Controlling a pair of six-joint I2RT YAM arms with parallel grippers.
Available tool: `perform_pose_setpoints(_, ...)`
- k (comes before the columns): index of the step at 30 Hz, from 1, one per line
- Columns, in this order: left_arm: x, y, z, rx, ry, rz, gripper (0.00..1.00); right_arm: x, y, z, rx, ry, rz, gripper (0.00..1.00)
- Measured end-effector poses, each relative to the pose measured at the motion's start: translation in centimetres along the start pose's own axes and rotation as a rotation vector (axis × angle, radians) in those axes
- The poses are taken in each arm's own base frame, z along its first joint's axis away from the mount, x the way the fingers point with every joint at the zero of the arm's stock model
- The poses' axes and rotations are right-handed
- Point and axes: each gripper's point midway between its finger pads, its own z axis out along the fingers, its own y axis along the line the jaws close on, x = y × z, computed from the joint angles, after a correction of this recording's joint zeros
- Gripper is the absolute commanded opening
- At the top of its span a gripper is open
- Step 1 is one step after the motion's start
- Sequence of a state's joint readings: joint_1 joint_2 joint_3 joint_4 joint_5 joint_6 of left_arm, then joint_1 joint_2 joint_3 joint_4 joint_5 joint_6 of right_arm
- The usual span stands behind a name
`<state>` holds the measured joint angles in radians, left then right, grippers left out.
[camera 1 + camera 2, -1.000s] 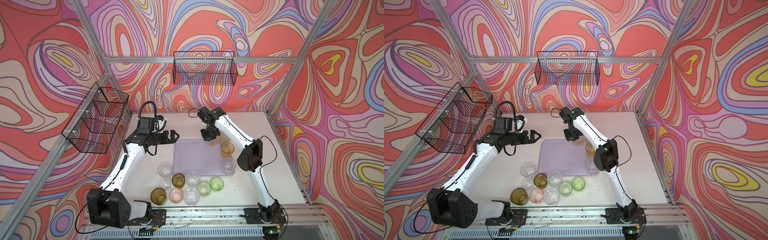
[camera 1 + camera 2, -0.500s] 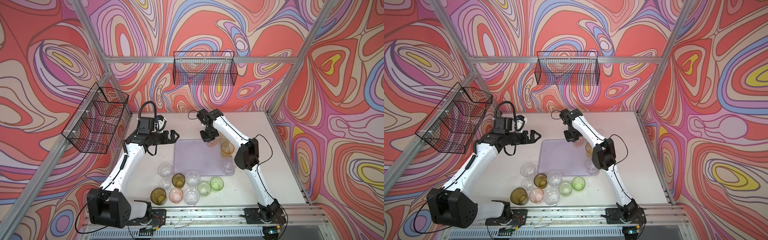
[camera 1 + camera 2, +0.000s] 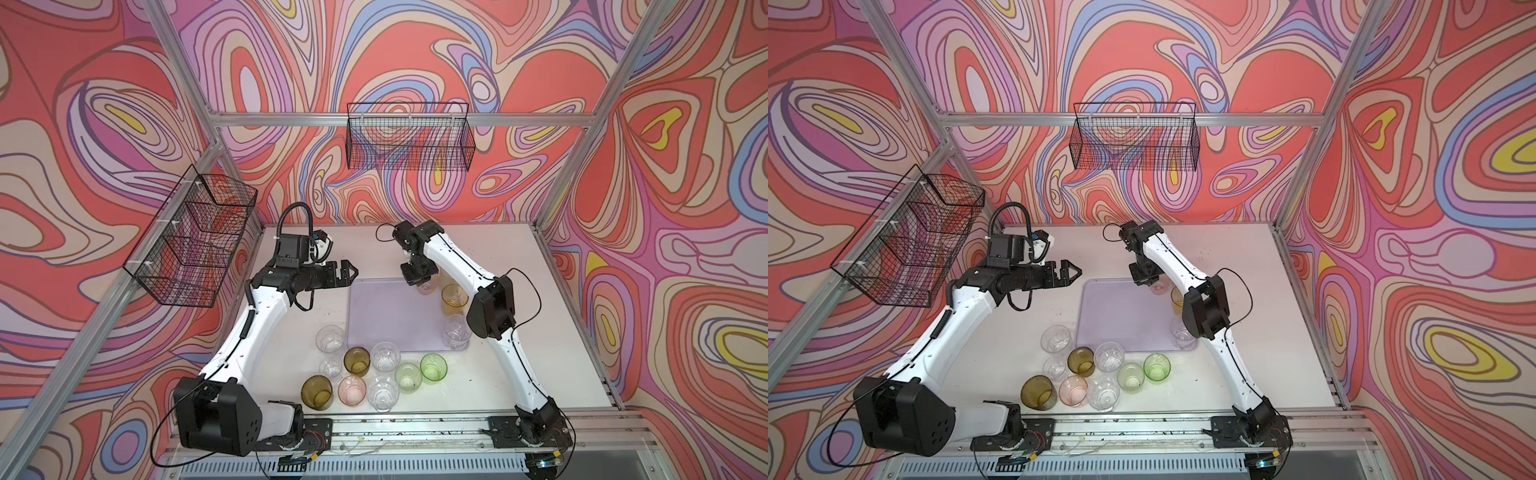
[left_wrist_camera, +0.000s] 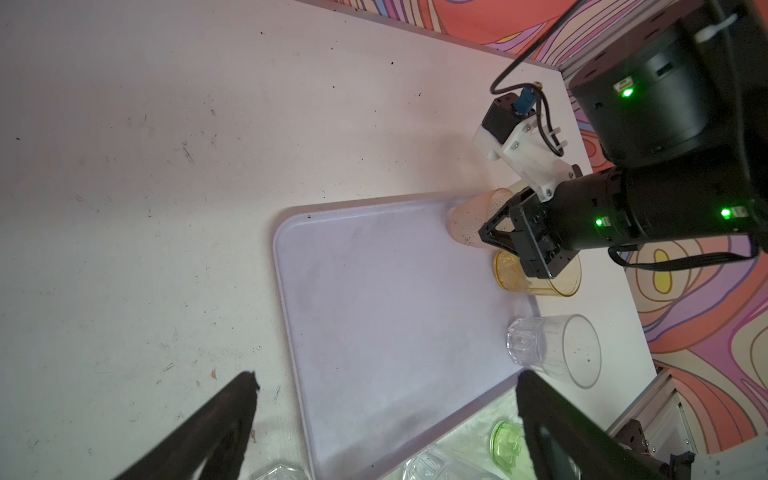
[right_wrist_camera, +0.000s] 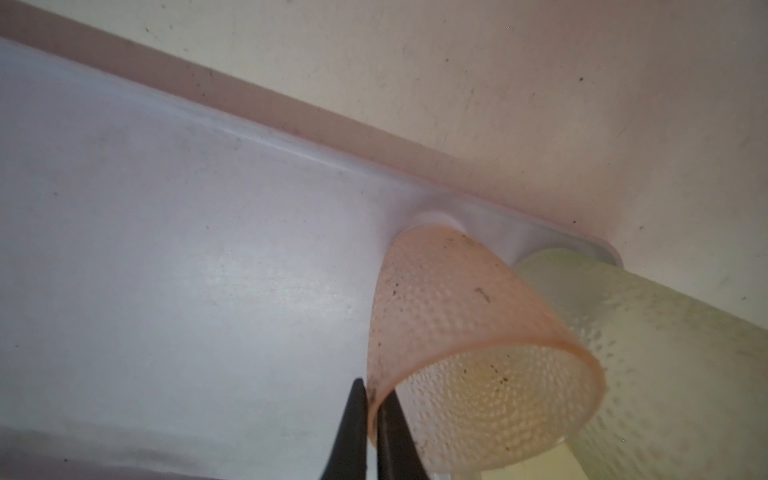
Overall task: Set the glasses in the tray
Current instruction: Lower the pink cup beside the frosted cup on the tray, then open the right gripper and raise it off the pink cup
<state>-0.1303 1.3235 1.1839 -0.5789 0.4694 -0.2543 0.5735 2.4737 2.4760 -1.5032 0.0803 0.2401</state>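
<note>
Well above desk (image 3: 511, 249), left side: left pincer (image 3: 352, 272) gaping, empty, unmoved. Front centre: nine glasses (image 3: 356, 360) loose outside tray (image 3: 386, 316). Right: elbow tucked in slightly. Right pincer (image 5: 371, 390) pinched on pink glass (image 5: 457, 316) rim, base seemingly down in tray's far corner; release likely next. Desk white, scuffed; swirl-pattern walls (image 3: 415, 62), wire baskets (image 3: 409, 143).

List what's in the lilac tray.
Four glasses along the tray's right side: a pink dimpled glass pinched by the right gripper, a pale green glass beside it, a yellow glass, a clear glass. The right arm hides part of that side.
</note>
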Motion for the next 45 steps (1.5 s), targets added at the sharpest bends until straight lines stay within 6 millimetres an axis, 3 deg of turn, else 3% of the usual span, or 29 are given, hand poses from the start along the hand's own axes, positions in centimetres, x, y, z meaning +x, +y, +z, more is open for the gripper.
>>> perform_pose_setpoints(8,0.0,0.0,0.0,-0.002,-0.001,0.000,1.00,-0.2,-0.3,0.0,0.007,-0.005,-0.001,0.00)
perform_pose_setpoints(17,0.0,0.0,0.0,-0.003,-0.001,0.003,1.00,-0.5,-0.2,0.0,0.004,-0.018,-0.007,0.09)
perform_pose_setpoints(28,0.0,0.1,0.0,-0.003,-0.001,0.007,1.00,-1.0,-0.1,0.0,-0.001,-0.038,-0.009,0.12)
perform_pose_setpoints(38,-0.1,0.3,0.0,-0.015,-0.003,0.007,1.00,-1.6,0.1,0.3,-0.008,-0.070,-0.020,0.29)
perform_pose_setpoints(41,-0.1,0.3,0.0,-0.017,-0.004,0.007,1.00,-1.8,0.1,-0.3,-0.014,-0.091,-0.030,0.32)
perform_pose_setpoints(45,-0.1,0.3,0.0,-0.017,-0.004,0.007,1.00,-2.4,0.2,-2.6,-0.034,-0.157,-0.037,0.36)
